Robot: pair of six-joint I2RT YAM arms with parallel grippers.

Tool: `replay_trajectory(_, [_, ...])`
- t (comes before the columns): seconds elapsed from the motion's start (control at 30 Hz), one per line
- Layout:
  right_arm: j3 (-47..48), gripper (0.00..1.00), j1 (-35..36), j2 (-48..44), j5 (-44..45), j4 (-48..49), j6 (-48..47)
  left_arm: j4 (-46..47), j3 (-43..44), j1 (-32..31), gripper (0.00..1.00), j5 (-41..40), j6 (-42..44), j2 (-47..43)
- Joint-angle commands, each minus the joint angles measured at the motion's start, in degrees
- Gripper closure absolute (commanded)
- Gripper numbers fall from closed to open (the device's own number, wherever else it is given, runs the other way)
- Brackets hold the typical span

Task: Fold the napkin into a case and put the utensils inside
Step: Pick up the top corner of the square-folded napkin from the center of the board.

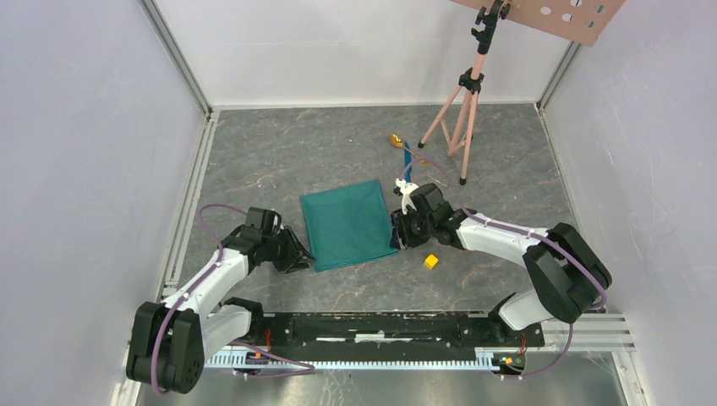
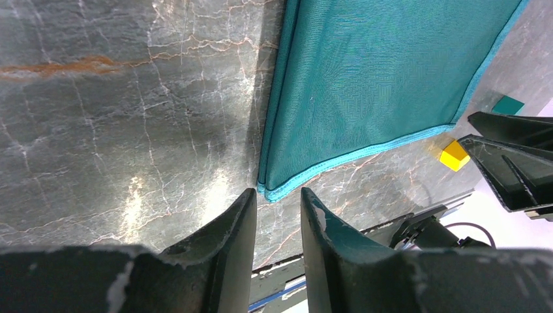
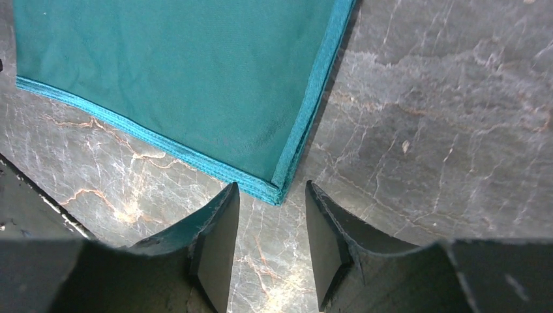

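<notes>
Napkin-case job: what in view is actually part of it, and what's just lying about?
Part of the job:
napkin, lying flat
gold spoon and blue stick, beyond its far right corner
left gripper and right gripper, both open at its near corners

Lying about:
yellow cube, beside the right gripper
pink tripod, at the back

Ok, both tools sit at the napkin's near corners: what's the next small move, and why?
Probably ease each forward and close on its corner for another fold. The left tool and right tool stand open, a near corner of the napkin just at each one's tips, ungripped; the cloth lies flat and wide, not yet a narrow case.
</notes>
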Motion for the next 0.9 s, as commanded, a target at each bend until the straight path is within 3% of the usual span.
replay_trajectory(0.0, [-1.94, 0.53, 0.05, -1.00, -1.87, 4.29, 6.59, 0.84, 2.19, -0.21, 0.61, 1.51, -0.96, 0.26])
replay_trajectory(0.33, [-2.12, 0.63, 0.47, -0.17, -2.96, 5.22, 6.47, 0.84, 2.42, -0.16, 0.61, 1.86, -0.58, 0.28])
replay_trajectory(0.6, [-2.48, 0.57, 0.55, 0.93, -1.88, 4.98, 5.55, 0.84, 2.43, -0.18, 0.60, 1.92, -0.49, 0.22])
replay_trajectory(0.87, [-2.73, 0.60, 1.37, 1.65, -2.98, 6.42, 6.06, 0.84, 2.40, -0.17, 0.60, 1.93, -0.58, 0.11])
